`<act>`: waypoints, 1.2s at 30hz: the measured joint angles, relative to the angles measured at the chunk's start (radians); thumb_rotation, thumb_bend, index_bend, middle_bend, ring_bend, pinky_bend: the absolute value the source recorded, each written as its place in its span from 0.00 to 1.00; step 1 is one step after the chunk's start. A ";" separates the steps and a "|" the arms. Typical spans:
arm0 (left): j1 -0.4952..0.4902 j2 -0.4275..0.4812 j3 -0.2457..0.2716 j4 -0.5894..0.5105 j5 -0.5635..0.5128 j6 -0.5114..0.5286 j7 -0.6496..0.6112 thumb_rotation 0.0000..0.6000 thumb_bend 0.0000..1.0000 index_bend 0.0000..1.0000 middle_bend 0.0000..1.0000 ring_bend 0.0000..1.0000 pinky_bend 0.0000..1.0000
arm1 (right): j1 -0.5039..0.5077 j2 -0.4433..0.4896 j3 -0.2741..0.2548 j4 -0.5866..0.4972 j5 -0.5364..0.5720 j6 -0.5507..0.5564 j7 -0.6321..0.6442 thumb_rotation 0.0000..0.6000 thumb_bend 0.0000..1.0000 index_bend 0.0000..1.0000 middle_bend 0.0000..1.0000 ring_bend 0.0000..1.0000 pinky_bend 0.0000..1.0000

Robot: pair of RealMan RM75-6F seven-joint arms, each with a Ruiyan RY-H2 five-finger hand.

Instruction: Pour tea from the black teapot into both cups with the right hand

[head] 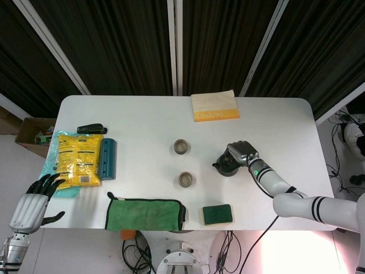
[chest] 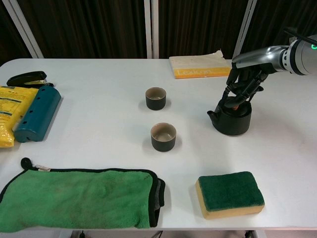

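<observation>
The black teapot (chest: pixel 232 122) (head: pixel 223 166) stands upright on the white table (chest: pixel 99 124), right of the two cups, its spout pointing left. My right hand (chest: pixel 245 80) (head: pixel 240 154) is directly above it, fingers curled down around the orange knob on its lid. The far cup (chest: pixel 156 98) (head: pixel 181 146) and the near cup (chest: pixel 163 137) (head: pixel 186 180) are dark, upright and apart from the pot. My left hand (head: pixel 32 202) hangs off the table's left front corner with fingers spread, holding nothing.
A green and yellow sponge (chest: pixel 230 194) lies in front of the teapot. A green cloth (chest: pixel 81 197) covers the front left. A book (chest: pixel 200 65) lies at the back. A teal box (chest: pixel 37 113), yellow bag (head: pixel 77 158) and stapler (chest: pixel 27 78) are at left.
</observation>
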 measured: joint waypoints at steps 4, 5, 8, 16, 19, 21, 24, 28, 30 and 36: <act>-0.001 0.001 0.001 -0.003 0.002 -0.001 0.003 1.00 0.07 0.20 0.11 0.09 0.22 | -0.009 0.003 0.009 -0.004 -0.006 0.005 0.016 0.75 0.19 0.81 0.93 0.80 0.25; -0.001 0.001 0.001 -0.003 0.002 -0.001 0.003 1.00 0.07 0.20 0.11 0.09 0.22 | -0.012 0.003 0.011 -0.004 -0.007 0.005 0.021 0.75 0.19 0.83 0.93 0.80 0.25; -0.001 0.001 0.001 -0.004 0.000 -0.003 0.004 1.00 0.07 0.20 0.11 0.09 0.22 | -0.021 0.005 0.017 0.000 -0.017 -0.002 0.037 0.75 0.19 0.86 0.94 0.80 0.25; -0.001 0.001 0.001 -0.004 -0.004 -0.006 0.005 1.00 0.07 0.20 0.11 0.09 0.22 | -0.026 0.002 0.024 0.013 -0.026 -0.028 0.057 0.76 0.19 0.95 0.98 0.82 0.27; -0.001 0.001 0.001 -0.003 -0.004 -0.006 0.004 1.00 0.07 0.20 0.11 0.09 0.22 | -0.030 0.003 0.033 0.014 -0.033 -0.030 0.070 0.76 0.19 0.97 0.99 0.83 0.29; -0.001 0.001 0.001 -0.001 -0.005 -0.007 0.002 1.00 0.07 0.20 0.11 0.09 0.22 | -0.032 0.006 0.037 0.013 -0.038 -0.029 0.074 0.76 0.19 0.98 1.00 0.84 0.29; -0.001 -0.001 0.001 0.002 -0.005 -0.008 -0.001 1.00 0.07 0.20 0.11 0.09 0.22 | -0.037 0.009 0.041 0.008 -0.047 -0.018 0.077 0.76 0.18 0.99 1.00 0.84 0.30; -0.001 -0.003 0.002 0.007 -0.006 -0.009 -0.005 1.00 0.07 0.20 0.11 0.09 0.22 | -0.049 0.014 0.050 -0.005 -0.072 0.016 0.080 0.77 0.18 1.00 1.00 0.86 0.30; -0.001 -0.004 0.002 0.009 -0.006 -0.009 -0.007 1.00 0.07 0.20 0.11 0.09 0.22 | -0.056 0.016 0.053 -0.011 -0.088 0.037 0.077 0.76 0.18 1.00 1.00 0.88 0.32; -0.002 -0.007 0.002 0.013 -0.005 -0.010 -0.010 1.00 0.07 0.20 0.11 0.09 0.22 | -0.090 0.021 0.062 -0.044 -0.166 0.146 0.048 0.77 0.18 1.00 1.00 0.91 0.37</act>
